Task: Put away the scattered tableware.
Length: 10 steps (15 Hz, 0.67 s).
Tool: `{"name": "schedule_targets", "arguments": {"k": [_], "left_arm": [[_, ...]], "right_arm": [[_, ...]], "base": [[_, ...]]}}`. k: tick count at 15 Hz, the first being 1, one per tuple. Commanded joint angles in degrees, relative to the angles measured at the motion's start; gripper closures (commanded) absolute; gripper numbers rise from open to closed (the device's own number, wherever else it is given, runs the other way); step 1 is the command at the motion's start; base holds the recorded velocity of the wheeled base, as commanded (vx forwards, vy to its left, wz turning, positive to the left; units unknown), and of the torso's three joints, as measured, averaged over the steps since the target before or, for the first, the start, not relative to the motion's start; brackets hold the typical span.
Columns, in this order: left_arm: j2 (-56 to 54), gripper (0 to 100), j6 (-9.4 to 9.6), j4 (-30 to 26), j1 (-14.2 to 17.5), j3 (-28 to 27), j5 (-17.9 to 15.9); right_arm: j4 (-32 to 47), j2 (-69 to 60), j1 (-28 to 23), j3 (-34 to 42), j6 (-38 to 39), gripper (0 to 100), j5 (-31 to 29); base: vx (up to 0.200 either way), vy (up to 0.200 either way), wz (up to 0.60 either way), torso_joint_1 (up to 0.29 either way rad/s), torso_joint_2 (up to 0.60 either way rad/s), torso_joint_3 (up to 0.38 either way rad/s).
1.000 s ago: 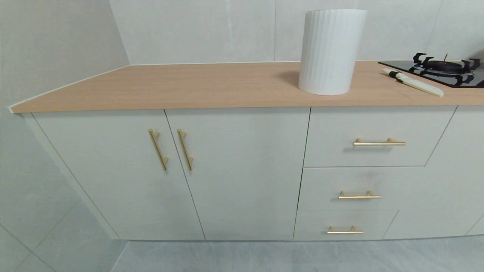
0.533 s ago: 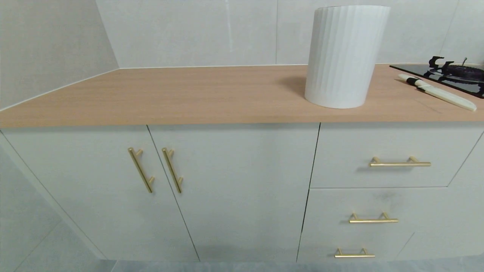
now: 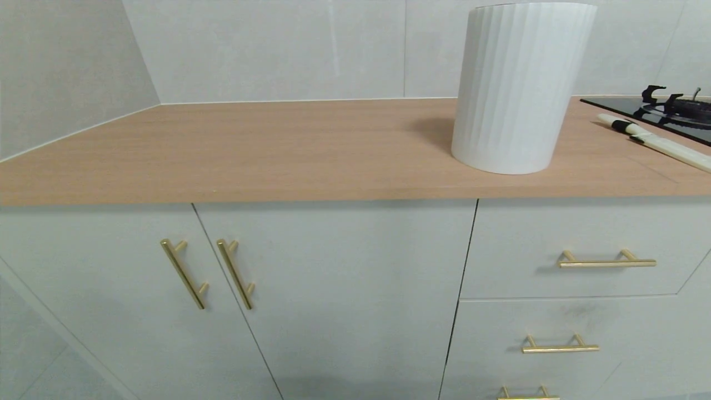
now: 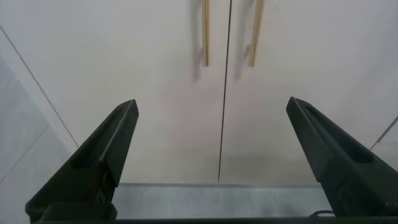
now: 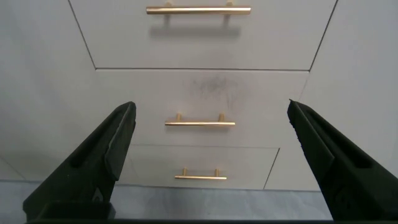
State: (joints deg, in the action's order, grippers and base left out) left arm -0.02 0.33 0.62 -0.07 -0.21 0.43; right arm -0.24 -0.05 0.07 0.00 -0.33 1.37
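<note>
Cream black-banded knife [image 3: 661,145] loose at right edge of wooden countertop [image 3: 278,150], near white ribbed canister [image 3: 519,89].
Poised with left gripper [image 4: 211,104] and right gripper [image 5: 209,106] spread wide, empty, ready to grasp.

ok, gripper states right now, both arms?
Left gripper: open, holding nothing.
Right gripper: open, holding nothing.

I'm looking at a wood-grain worktop [image 3: 250,150] that runs into a corner of pale grey tiled walls [image 3: 266,50]. Below it sits a light cabinet with two doors [image 3: 344,300], their brass bar handles [image 3: 236,273] side by side at the meeting edge. To the right is a stack of drawers [image 3: 572,233] with horizontal brass handles [image 3: 606,261]. A grey floor [image 4: 217,202] meets the cabinet foot. The light is soft and even.
</note>
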Motion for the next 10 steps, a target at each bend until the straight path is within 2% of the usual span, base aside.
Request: {"name": "schedule_targets", "arguments": {"k": [1,10], "left_arm": [[0.02,0,0.02,-0.01,-0.01,0.03,0.01],[0.02,0,0.02,-0.01,-0.01,0.03,0.01]], "right_arm": [[-0.02,0.05,0.01,0.00,-0.02,0,0.04],[-0.02,0.05,0.01,0.00,-0.02,0,-0.05]], "base": [[0.000,0.000,0.00,0.000,0.00,0.000],[0.000,0.000,0.00,0.000,0.00,0.000]]}}
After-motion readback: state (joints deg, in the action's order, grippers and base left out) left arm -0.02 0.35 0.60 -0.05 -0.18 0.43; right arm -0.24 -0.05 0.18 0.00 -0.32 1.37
